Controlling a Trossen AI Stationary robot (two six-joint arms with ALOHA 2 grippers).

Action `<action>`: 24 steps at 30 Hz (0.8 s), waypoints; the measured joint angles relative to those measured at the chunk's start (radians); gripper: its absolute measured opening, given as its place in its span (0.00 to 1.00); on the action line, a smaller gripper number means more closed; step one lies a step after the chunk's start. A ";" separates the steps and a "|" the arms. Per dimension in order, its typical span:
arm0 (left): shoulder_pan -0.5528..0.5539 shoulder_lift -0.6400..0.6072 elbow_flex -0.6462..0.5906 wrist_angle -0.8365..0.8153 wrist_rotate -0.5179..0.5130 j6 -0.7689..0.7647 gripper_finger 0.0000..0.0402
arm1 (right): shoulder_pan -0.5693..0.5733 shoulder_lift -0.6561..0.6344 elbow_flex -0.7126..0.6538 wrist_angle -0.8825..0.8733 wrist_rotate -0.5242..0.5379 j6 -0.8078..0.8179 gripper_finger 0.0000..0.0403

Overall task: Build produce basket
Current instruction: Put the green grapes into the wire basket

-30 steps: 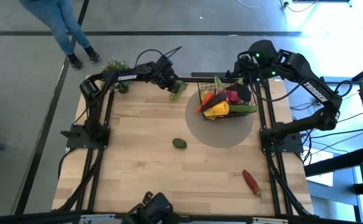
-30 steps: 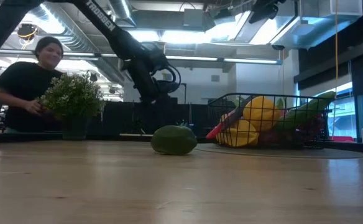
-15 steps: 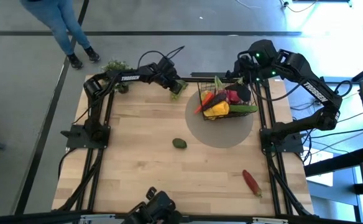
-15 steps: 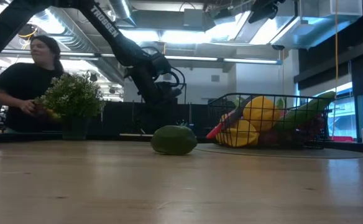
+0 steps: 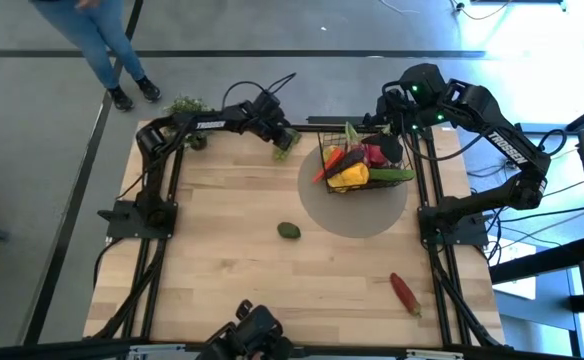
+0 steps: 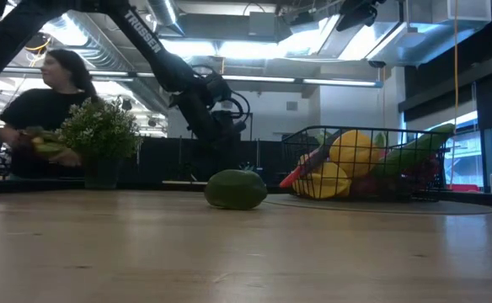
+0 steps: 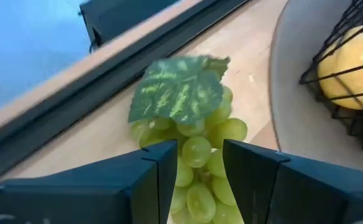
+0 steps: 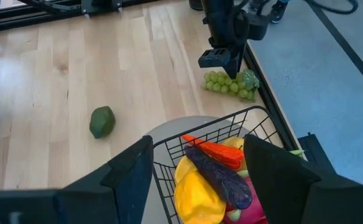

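Observation:
The black wire basket (image 5: 329, 150) stands on a round grey mat at the table's far right. It holds yellow fruit (image 6: 351, 150), a carrot (image 8: 214, 151), an eggplant (image 8: 222, 179) and more. My left gripper (image 7: 200, 167) is at the far edge, part open over a bunch of green grapes (image 5: 288, 142). My right gripper (image 8: 197, 168) hovers open above the basket's far side. An avocado (image 5: 289, 231) lies mid-table. A red chili (image 5: 405, 292) lies near the right front. My left gripper hovers over the green grapes with its two fingers (image 7: 160, 171) apart. It is over the part of the bunch away from the leaf (image 7: 196, 152). The fingers come from above, slanting toward the far edge. The bunch lies on the table with its leaf (image 8: 250, 79) pointing at the edge rail.
A bushy potted plant (image 5: 185, 108) stands at the far left corner. A person (image 6: 40, 114) stands behind it, beyond the table. The black frame rail (image 7: 107, 93) runs along the far edge just past the grapes. Bare wood lies between the avocado and the near edge.
My left gripper has shifted a little toward the table's right and sunk slightly over the grapes, and is still moving. The person behind the plant has turned away. The basket, avocado and chili have stayed put.

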 joint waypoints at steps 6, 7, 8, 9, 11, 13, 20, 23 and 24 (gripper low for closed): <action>0.000 0.043 0.000 0.018 0.018 -0.017 0.29 | 0.000 0.000 0.000 0.000 0.000 0.000 0.60; -0.003 0.044 0.000 0.028 0.018 -0.016 0.29 | 0.000 0.000 0.000 0.000 0.001 0.000 0.60; -0.005 0.047 0.000 0.035 0.016 -0.012 0.29 | 0.000 0.000 0.000 0.000 0.001 0.000 0.60; -0.005 0.048 0.000 0.036 0.010 -0.005 0.29 | 0.000 0.000 0.000 0.000 0.002 0.000 0.60; -0.006 0.048 0.000 0.034 -0.004 0.006 0.29 | 0.000 0.000 0.000 0.000 0.002 0.000 0.60; -0.005 0.048 0.000 0.029 -0.009 0.006 0.28 | 0.000 0.000 0.000 0.000 0.002 0.000 0.60; -0.007 0.048 0.000 0.028 -0.005 0.015 0.08 | 0.000 0.000 0.000 0.000 0.003 0.000 0.60; -0.011 0.048 0.000 0.028 -0.001 0.031 0.02 | 0.000 0.000 0.000 0.000 0.002 0.000 0.60; -0.013 0.046 0.000 0.026 -0.001 0.035 0.02 | 0.000 0.000 0.000 0.000 0.002 0.000 0.60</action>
